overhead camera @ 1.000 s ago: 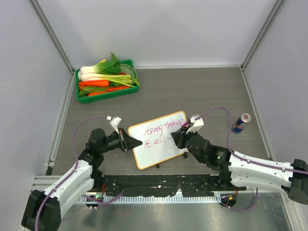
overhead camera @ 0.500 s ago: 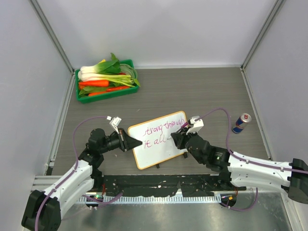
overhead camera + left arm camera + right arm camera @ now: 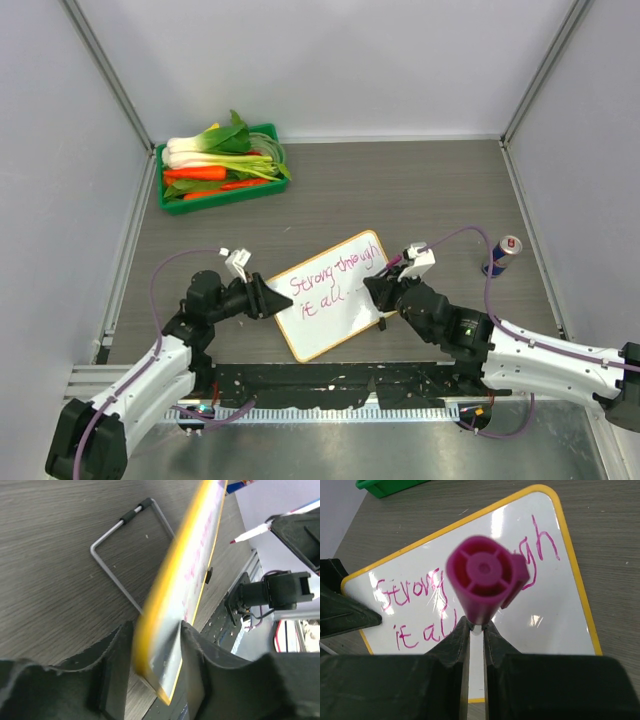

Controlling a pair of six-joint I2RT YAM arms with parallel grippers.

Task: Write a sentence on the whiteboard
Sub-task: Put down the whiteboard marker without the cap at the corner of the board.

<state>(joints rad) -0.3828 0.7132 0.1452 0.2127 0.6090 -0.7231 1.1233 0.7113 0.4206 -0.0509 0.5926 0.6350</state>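
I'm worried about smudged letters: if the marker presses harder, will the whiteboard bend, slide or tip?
Probably stiff: the edge of the whiteboard looks straight in the left wrist view. Sliding seems unlikely, since the left claw pinches one edge. It appears propped on a thin wire stand, so hard pressure might rock it.

The whiteboard (image 3: 335,308) is seen as glossy white, edged by a thin orange-yellow frame. The sentence (image 3: 337,276) is written in pink-magenta strokes. The marker (image 3: 482,580) is shown with a magenta end; in the left wrist view its barrel is white and its tip pink-red. The left gripper (image 3: 268,298) and right gripper (image 3: 376,290) are coloured black, on white arms trailed by purple cables. The table (image 3: 400,190) is patterned in grey-brown wood grain. At far left, a green tray (image 3: 161,178) is filled with orange carrots (image 3: 197,173), white stalks (image 3: 185,152) and green leaves (image 3: 228,138). At right, a can (image 3: 501,256) is banded in blue, silver and red.
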